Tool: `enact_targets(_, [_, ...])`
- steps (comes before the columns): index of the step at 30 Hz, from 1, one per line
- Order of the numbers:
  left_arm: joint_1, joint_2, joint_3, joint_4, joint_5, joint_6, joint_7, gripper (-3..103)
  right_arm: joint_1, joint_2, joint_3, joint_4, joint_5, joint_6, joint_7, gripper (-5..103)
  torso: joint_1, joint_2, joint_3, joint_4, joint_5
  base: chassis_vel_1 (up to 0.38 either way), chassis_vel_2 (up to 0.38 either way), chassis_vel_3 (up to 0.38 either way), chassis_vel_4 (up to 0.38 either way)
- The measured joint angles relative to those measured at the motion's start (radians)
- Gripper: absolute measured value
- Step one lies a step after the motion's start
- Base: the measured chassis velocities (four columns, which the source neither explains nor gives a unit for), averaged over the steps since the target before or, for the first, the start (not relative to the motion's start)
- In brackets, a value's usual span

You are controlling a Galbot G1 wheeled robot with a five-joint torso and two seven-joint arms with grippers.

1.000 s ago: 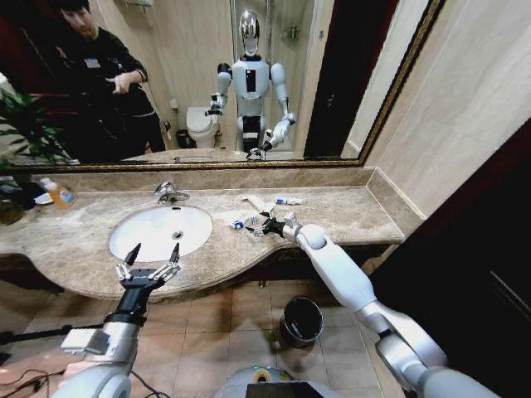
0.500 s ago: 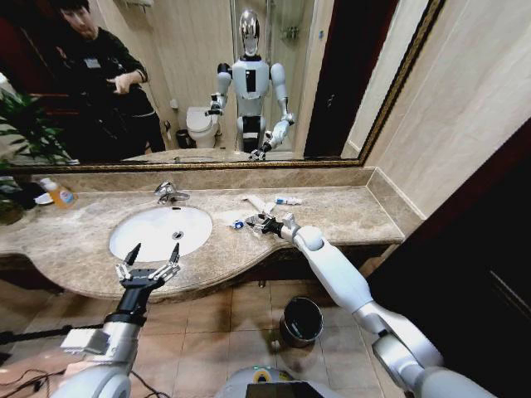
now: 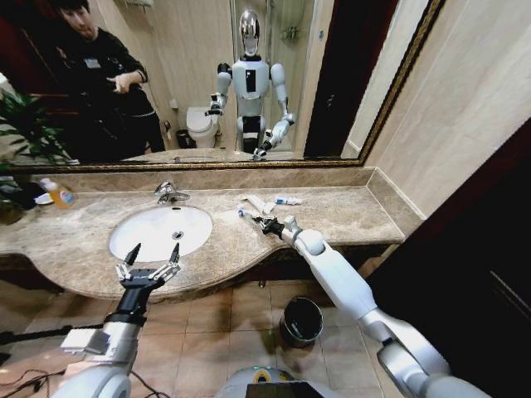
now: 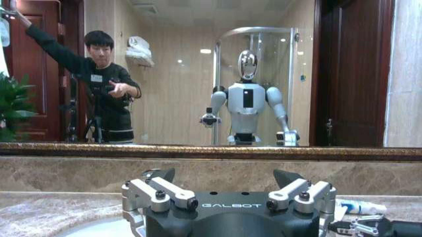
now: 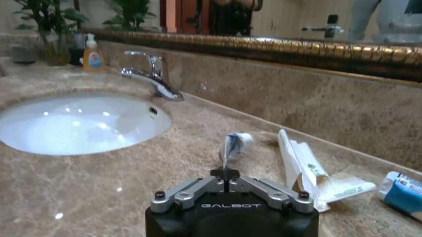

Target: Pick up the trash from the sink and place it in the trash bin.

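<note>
My right gripper (image 3: pixel 264 221) reaches over the beige counter right of the sink (image 3: pixel 160 230). It is shut on a small white tube with a blue cap (image 3: pixel 243 213). In the right wrist view the gripper (image 5: pixel 226 174) pinches the flat end of that tube (image 5: pixel 232 145), which points away from it. More trash lies behind: a white wrapper (image 5: pixel 305 169) and a blue-marked tube (image 5: pixel 403 191). The dark trash bin (image 3: pixel 301 321) stands on the floor below the counter. My left gripper (image 3: pixel 154 250) hangs open in front of the sink's near edge, with nothing in it.
A chrome faucet (image 3: pixel 170 193) stands behind the basin. A small bottle of orange liquid (image 3: pixel 60 195) and a plant (image 3: pixel 21 137) sit at the counter's far left. A mirror (image 3: pixel 249 83) runs along the wall. The counter's curved front edge overhangs the tiled floor (image 3: pixel 224 332).
My right gripper has shut on the small blue-capped tube. The left arm has stayed still.
</note>
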Motion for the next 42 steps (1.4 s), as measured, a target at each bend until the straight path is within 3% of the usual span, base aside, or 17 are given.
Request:
enact_targets(14, [0.000,0.000,0.000,0.000,0.000,0.000,0.000,100,-0.132,-0.077,0.086,0.215,0.081,0.024,0.046,0,0.000,0.000,0.000,0.0000,0.0000,0.000,0.000,0.000,0.000])
enact_targets(28, [0.000,0.000,0.000,0.000,0.000,0.000,0.000,100,-0.450,-0.240,0.316,0.507,0.240,0.036,0.081,0,0.000,0.000,0.000,-0.0001,0.0002,0.000,0.000,0.000,0.000])
enact_targets(38, [0.000,0.000,0.000,0.000,0.000,0.000,0.000,100,-0.687,-0.335,0.596,0.550,0.325,0.095,-0.061,0,0.000,0.000,0.000,-0.0002,0.0003,0.000,0.000,0.000,0.000])
enact_targets(41, [0.000,0.000,0.000,0.000,0.000,0.000,0.000,100,-0.791,-0.356,0.694,0.540,0.348,0.163,-0.156,0,0.000,0.000,0.000,0.0000,0.0000,0.000,0.000,0.000,0.000])
enact_targets(42, [0.000,0.000,0.000,0.000,0.000,0.000,0.000,100,-0.791,-0.356,0.694,0.540,0.348,0.163,-0.156,0,0.000,0.000,0.000,0.0000,0.0000,0.000,0.000,0.000,0.000])
